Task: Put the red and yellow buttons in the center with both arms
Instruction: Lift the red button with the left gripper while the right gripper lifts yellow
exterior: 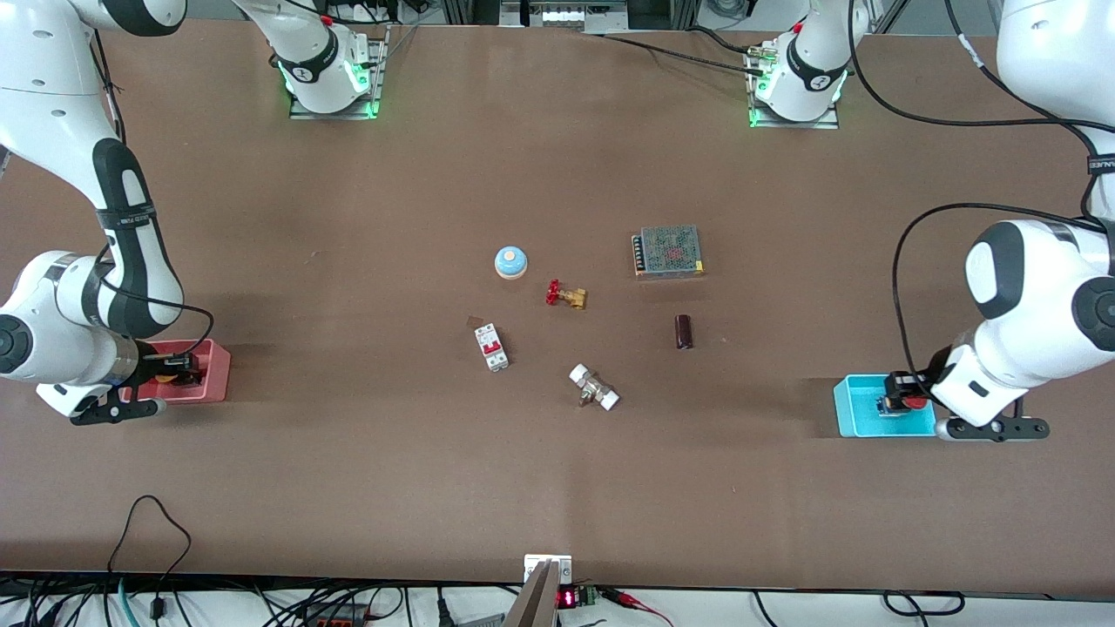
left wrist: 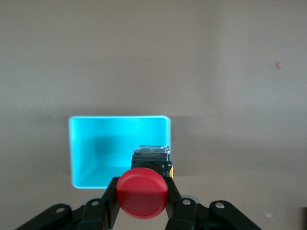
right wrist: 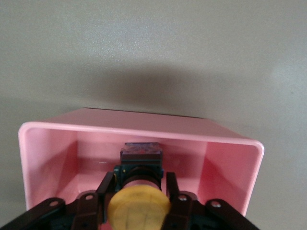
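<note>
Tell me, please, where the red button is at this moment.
The red button is clamped in the left end effector over the blue bin, at the left arm's end of the table.

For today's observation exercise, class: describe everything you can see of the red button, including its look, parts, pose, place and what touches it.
The red button has a round, smooth, matte red cap on a short black body, with a small yellow part at one side and a squarish metallic end facing down. It looks like plastic. The left gripper has its jaws shut on it just below the cap, one finger on each side. It hangs over the open blue bin at the left arm's end of the table; it does not touch the bin's floor.
</note>
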You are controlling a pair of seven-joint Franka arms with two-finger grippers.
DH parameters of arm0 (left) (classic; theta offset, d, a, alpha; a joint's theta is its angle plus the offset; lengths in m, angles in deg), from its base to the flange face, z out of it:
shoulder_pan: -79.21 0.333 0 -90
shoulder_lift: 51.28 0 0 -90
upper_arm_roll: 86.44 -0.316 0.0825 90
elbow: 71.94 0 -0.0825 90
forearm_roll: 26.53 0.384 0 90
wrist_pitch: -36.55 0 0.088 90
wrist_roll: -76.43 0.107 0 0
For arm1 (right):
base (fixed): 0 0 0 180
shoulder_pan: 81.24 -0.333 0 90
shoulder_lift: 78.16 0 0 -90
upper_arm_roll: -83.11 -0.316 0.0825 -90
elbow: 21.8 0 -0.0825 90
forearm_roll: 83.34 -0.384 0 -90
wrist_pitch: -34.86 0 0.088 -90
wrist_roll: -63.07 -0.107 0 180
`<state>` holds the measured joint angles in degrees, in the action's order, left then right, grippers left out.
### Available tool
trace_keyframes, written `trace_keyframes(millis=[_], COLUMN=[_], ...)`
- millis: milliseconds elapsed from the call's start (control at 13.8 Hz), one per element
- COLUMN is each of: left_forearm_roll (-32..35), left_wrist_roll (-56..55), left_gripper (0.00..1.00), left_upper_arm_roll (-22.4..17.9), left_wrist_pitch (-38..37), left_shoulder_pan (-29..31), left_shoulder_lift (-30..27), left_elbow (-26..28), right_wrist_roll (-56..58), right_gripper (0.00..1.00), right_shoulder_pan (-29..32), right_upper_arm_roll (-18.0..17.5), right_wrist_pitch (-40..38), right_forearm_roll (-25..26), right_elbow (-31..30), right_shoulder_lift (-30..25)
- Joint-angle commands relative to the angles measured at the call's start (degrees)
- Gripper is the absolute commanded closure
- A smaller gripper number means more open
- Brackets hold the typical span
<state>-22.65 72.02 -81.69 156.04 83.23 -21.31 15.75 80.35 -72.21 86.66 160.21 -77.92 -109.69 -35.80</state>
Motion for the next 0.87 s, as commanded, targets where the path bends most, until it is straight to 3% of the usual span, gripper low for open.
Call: trace_keyframes(millis=[0,145,507,797], left_forearm_roll=[0.43,0.43,0.25,0.34], left_wrist_roll=[-6.99,-11.92,-21.49,-25.9], left_gripper=[0.74,0.74,0.73,0.72], left_upper_arm_roll=[0.09,0.09,0.17,0.09], left_wrist_pitch=[-1.1,-1.01,2.49,7.68], left_shoulder_pan=[-3.92,-7.08,-12.97,-16.05], left_shoulder_lift=[-0.88,-0.09,4.73,8.87], left_elbow=[1.09,1.09,1.26,1.7], right_wrist_roll=[1.08,1.26,1.09,-1.02], right_gripper=[0.68,0.68,0.68,0.68], right_shoulder_pan=[0.55,0.64,-1.11,-5.76], right_upper_arm_roll=[-0.65,-0.74,-1.79,-2.59], right_wrist_pitch=[-0.19,-1.32,-12.57,-15.57], right_forearm_roll=[-0.06,-0.06,-2.59,-7.86], right_elbow=[1.05,1.14,1.4,1.32], right_shoulder_lift=[0.18,-1.48,-12.02,-12.48])
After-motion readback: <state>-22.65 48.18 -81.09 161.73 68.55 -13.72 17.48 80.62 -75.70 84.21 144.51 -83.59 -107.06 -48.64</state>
